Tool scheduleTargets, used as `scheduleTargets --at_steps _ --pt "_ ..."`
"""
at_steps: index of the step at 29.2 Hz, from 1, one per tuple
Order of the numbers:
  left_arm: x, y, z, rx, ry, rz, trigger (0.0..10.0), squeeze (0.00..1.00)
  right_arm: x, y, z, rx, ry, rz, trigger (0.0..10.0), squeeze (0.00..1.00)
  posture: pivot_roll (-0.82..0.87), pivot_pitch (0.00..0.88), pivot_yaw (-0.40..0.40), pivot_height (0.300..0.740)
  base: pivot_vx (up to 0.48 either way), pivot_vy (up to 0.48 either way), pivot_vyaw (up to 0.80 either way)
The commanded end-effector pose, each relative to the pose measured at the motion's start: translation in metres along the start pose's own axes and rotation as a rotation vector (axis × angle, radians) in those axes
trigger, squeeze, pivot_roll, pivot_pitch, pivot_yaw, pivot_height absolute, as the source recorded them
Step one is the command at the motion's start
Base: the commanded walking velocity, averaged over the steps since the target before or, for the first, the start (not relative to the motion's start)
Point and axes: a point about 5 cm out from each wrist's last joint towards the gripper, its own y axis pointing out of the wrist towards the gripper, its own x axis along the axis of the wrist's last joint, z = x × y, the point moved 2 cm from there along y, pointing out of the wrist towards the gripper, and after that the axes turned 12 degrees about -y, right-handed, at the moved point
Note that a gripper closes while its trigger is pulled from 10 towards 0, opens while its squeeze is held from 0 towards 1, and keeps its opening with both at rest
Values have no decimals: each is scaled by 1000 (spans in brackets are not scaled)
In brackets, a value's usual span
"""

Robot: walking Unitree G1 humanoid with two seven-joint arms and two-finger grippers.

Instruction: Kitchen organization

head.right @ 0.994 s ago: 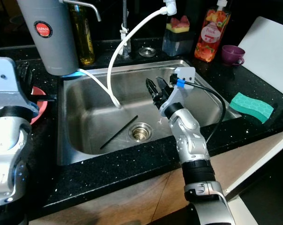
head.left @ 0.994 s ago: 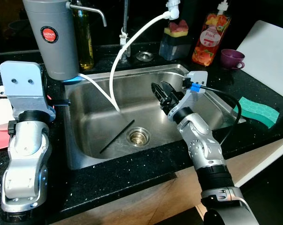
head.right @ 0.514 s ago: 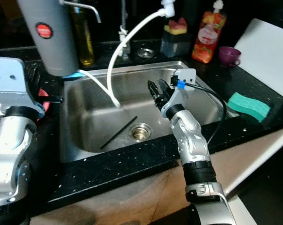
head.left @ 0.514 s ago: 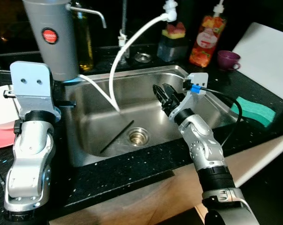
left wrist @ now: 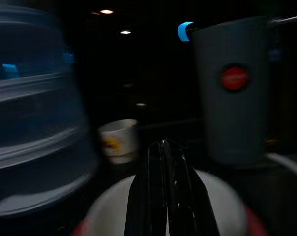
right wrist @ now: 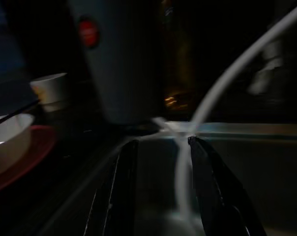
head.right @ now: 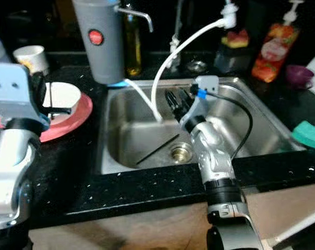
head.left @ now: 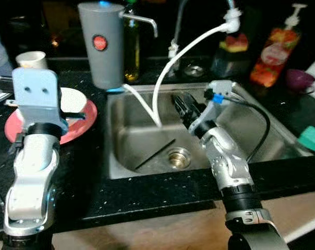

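Observation:
A thin black chopstick (head.left: pixel 155 154) lies slanted on the bottom of the steel sink (head.left: pixel 262 130), left of the drain (head.left: pixel 179 157). My right gripper (head.left: pixel 180 102) hangs open and empty above the sink's middle, next to the white hose (head.left: pixel 173 65). On the left counter a white bowl (head.right: pixel 62 96) sits on a red plate (head.right: pixel 69 122), with a small paper cup (head.left: pixel 31 60) behind it. The left gripper (left wrist: pixel 163 145) is shut with nothing in it, just above the bowl (left wrist: pixel 207 196) and aimed at the cup (left wrist: pixel 118 141).
A tall grey water dispenser (head.left: pixel 101 44) stands at the sink's back left corner, an oil bottle (head.left: pixel 131 49) beside it. A soap bottle (head.left: pixel 275 49), a purple cup (head.left: pixel 298 79) and a green sponge (head.left: pixel 314 139) are on the right. A large clear container (left wrist: pixel 30 123) is at the far left.
The camera has swung left, so the whole scene has shifted right and the plate, bowl and cup have come into view. Both grippers have moved sideways; the chopstick has not moved.

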Motion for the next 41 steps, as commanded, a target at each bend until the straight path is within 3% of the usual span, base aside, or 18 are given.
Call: scheduleTargets --at_steps 1,13,17,22,41 --pt "-2 0 1 4 9 12 10000 0 -2 -1 0 3 6 13 10000 0 14 77 -52 740 0 0 800" --pt "-5 2 -1 -23 19 34 10000 0 -5 -2 -5 -34 35 23 10000 0 15 71 -49 740 0 0 145" --pt "-5 2 -1 -29 33 44 10000 0 -5 -2 -4 -33 39 21 10000 0 17 65 -50 740 0 -480 0" --pt "-8 0 2 -1 -16 58 10000 0 -5 -2 -3 -31 42 18 10000 0 19 57 -52 740 0 -192 0" --pt "-7 0 7 21 -25 68 10000 0 -3 -1 -1 -18 41 14 10000 0 19 62 -54 740 0 0 0"
